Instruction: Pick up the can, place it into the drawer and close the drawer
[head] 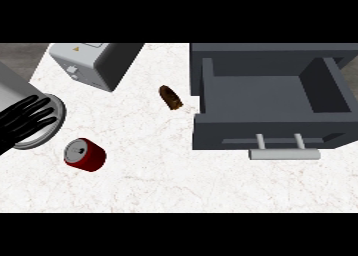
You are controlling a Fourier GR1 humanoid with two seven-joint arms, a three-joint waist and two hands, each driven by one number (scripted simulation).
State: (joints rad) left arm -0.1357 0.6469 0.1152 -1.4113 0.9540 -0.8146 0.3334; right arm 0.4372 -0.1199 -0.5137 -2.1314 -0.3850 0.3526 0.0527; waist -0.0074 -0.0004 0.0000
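Red can, one; open drawer, one; left hand, one

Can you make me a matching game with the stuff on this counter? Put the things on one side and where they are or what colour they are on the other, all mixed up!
Things:
1. can
2. drawer
3. left hand
4. small brown thing

Clues:
A. dark grey and pulled open
B. red, standing upright
C. black, at the left edge
D. between the can and the drawer

Pairs: 1-B, 2-A, 3-C, 4-D
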